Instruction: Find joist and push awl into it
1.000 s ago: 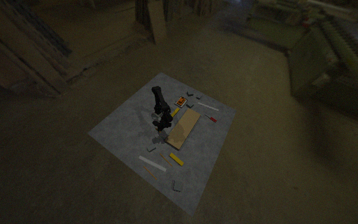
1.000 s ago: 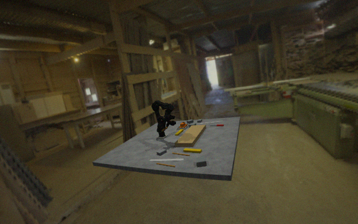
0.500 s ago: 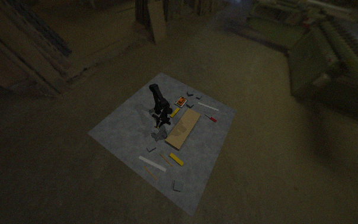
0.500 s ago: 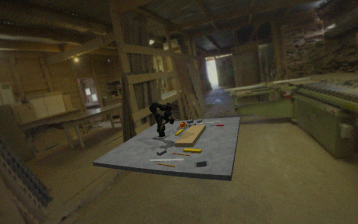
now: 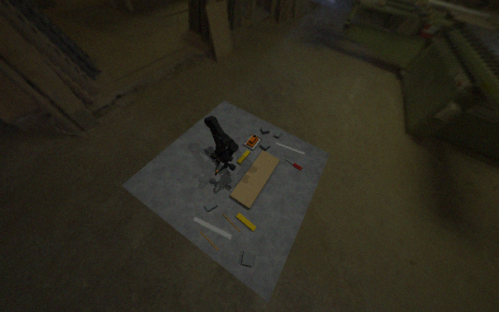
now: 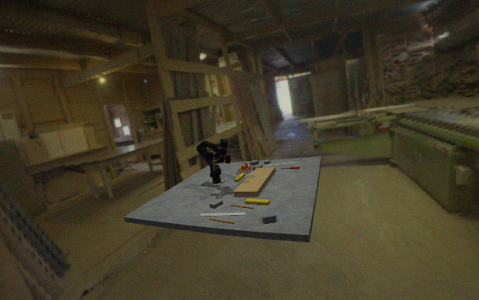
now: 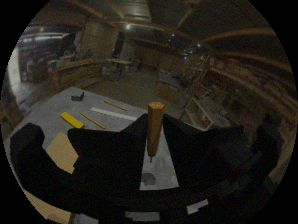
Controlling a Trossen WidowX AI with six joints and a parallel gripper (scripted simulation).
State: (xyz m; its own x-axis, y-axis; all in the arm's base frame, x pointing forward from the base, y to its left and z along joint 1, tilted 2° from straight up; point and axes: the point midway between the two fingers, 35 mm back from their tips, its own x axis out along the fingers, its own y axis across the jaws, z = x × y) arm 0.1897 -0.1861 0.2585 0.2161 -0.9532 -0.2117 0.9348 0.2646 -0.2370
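Carrying the awl point(image 5: 216, 172) point(image 6: 214, 163) point(image 7: 155, 129) is, I judge, the step in hand, before the piercing. My gripper point(image 5: 217, 169) point(image 6: 215, 161) point(image 7: 154, 117) is clenched on its orange-brown handle, above the table point(image 5: 165, 175) point(image 6: 174, 214) point(image 7: 42, 110) and to the side of the floor panel point(image 5: 257, 182) point(image 6: 255, 182) point(image 7: 61, 149). The stud finder point(image 5: 253, 140) point(image 6: 244, 167) lies in the tray point(image 5: 253, 148) point(image 6: 239, 172), so this part looks finished.

The next move calls for bringing the awl over the place of the joist, making it upright, tip down, and pushing straight, one time only. I cannot tell from the views where the joist is. If the handle turns in the fingers, the hole could go crooked.

Now I count: one awl, one stud finder, one tray, one panel; two yellow bars point(image 5: 244, 157) point(image 5: 246, 222) point(image 6: 239, 177) point(image 6: 258, 201) point(image 7: 71, 120); two pale strips point(image 5: 212, 228) point(image 5: 290, 148) point(image 6: 223, 214) point(image 6: 283, 163) point(image 7: 112, 113); two thin orange sticks point(image 5: 231, 222) point(image 5: 209, 240) point(image 6: 242, 206) point(image 6: 221, 221) point(image 7: 93, 120) point(image 7: 115, 105); one red-handled tool point(image 5: 297, 167) point(image 6: 294, 167); and, as it seems, five small dark grey pieces point(image 5: 264, 131) point(image 5: 278, 135) point(image 5: 264, 147) point(image 5: 211, 207) point(image 5: 247, 258) point(image 6: 254, 163) point(image 6: 266, 162) point(image 6: 216, 204) point(image 6: 270, 219) point(image 7: 77, 97).
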